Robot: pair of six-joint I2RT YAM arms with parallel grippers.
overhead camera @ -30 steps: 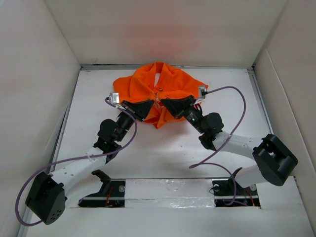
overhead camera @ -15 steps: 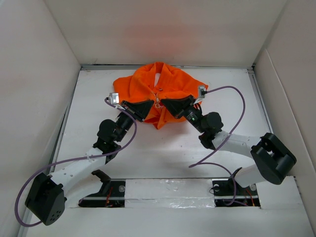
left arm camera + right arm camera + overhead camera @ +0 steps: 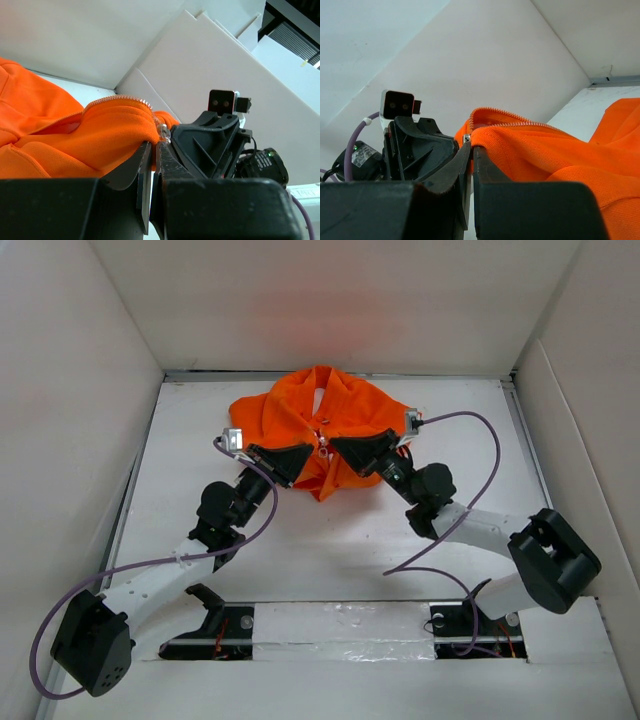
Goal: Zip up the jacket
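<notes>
The bright orange jacket (image 3: 325, 415) lies bunched at the far middle of the table, collar to the back, front zipper open. My left gripper (image 3: 308, 454) is shut on the jacket's left front edge; the wrist view shows orange fabric (image 3: 75, 135) and zipper teeth pinched between its jaws (image 3: 154, 150). My right gripper (image 3: 334, 450) faces it, shut on the right front edge, with fabric (image 3: 555, 150) and a small metal zipper end (image 3: 466, 138) at its tips (image 3: 471, 150). The two grippers' tips stand close together, lifting the zipper edges well above the table.
White walls (image 3: 90, 390) enclose the table on the left, back and right. Purple cables (image 3: 470, 440) loop off both wrists. The arm bases (image 3: 330, 625) sit at the near edge.
My right gripper has shifted slightly right and back with its zipper edge. The left arm has held still.
</notes>
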